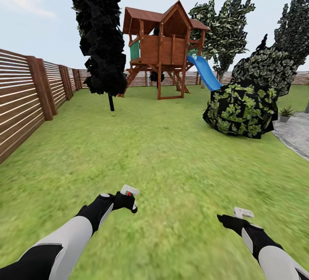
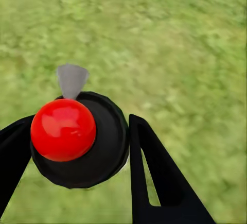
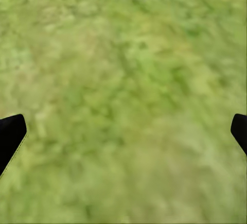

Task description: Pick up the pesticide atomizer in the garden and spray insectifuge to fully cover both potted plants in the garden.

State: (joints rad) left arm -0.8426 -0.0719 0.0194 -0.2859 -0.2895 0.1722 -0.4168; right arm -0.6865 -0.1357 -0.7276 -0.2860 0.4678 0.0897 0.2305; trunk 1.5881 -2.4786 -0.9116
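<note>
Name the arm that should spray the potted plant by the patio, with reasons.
Left. The left gripper is shut on the pesticide atomizer; the right gripper is open over grass. The potted plant is far off, so drive closer first.

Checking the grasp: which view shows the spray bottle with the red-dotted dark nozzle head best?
The left wrist view: the pesticide atomizer's dark head and red dot sit large between the left gripper's fingers. In the head view it is a tiny red speck at that gripper.
</note>
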